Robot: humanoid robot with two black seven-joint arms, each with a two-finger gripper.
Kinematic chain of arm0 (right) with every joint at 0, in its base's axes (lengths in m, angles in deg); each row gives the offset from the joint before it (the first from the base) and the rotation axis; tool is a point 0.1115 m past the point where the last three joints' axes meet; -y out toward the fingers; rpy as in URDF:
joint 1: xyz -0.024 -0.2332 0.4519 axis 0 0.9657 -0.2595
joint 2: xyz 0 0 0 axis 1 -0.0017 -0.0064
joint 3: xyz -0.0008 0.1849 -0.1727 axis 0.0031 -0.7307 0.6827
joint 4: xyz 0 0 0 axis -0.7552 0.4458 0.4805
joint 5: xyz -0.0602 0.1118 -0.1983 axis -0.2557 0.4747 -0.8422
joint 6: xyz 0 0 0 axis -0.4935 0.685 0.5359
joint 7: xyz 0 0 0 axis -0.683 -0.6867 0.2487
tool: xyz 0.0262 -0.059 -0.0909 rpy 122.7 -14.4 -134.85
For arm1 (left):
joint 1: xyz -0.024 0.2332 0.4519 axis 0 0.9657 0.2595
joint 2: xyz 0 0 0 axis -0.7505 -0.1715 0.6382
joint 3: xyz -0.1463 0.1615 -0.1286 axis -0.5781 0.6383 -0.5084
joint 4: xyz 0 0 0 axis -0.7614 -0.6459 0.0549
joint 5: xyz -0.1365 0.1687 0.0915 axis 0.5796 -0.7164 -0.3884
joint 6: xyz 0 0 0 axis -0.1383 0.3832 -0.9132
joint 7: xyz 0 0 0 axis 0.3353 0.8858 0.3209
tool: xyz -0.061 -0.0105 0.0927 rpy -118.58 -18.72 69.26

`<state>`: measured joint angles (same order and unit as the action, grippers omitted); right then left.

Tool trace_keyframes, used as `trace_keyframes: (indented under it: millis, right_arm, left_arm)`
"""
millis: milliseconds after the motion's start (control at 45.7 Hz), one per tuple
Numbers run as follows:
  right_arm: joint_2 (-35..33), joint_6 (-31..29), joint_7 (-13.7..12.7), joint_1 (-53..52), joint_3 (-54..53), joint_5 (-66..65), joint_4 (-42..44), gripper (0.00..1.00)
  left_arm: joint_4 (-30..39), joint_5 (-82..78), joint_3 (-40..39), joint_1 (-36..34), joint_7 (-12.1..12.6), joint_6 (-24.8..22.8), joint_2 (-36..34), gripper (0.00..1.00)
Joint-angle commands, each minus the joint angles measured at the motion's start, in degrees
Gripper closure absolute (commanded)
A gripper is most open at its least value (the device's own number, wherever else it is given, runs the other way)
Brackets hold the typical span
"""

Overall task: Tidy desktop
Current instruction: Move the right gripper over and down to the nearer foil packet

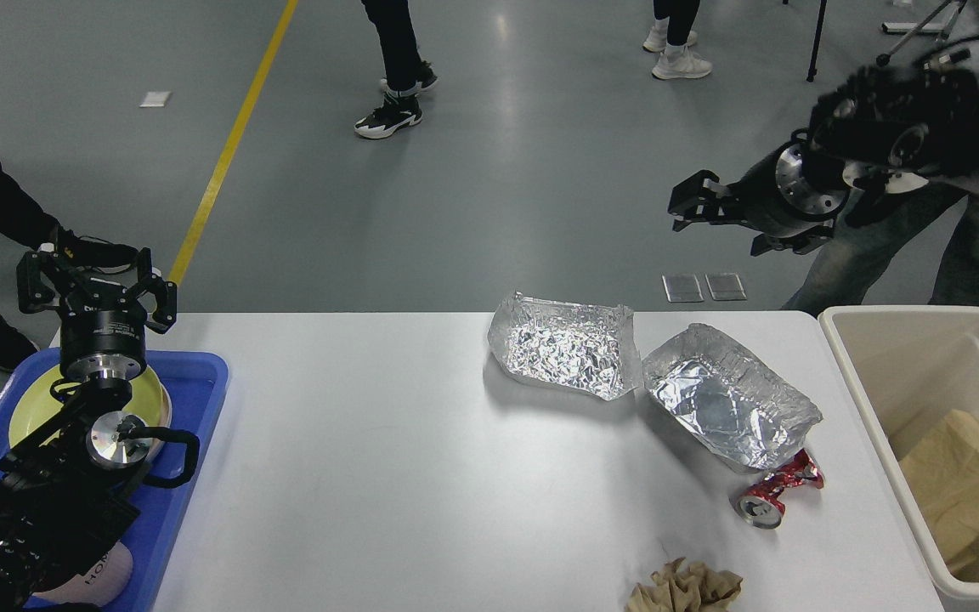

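The white desktop (387,476) carries two crumpled foil trays, one at the far middle (564,344) and one right of it (727,398). A crushed red can (774,493) lies against the right foil tray. A crumpled brown paper ball (683,588) lies at the front edge. My left gripper (94,285) is open and empty, held over the blue tray (196,378). My right gripper (687,204) is raised high beyond the table's far right corner, its fingers apart and empty.
The blue tray at the left holds a yellow-green plate (149,399). A beige bin (897,340) at the right holds crumpled brown paper (965,476). People stand and walk on the grey floor beyond the table; one stands close behind my right arm.
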<state>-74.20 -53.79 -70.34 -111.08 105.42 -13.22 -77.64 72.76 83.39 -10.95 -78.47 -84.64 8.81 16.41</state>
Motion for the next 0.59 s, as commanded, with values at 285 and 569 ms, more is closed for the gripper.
trace_keyframes:
  millis: [285,569]
  right_arm:
    - [-4.1,-22.4,0.0,-27.9,-1.8,0.1,-13.0,0.0]
    - [-4.4,-15.0,-0.1,-10.9,-0.8,0.0,-10.8,0.0]
  left_arm:
    - [0.0,0.0,0.0,0.0,0.0,0.0,0.0,0.04]
    - [0.1,0.0,0.0,0.0,0.0,0.0,0.0,0.04]
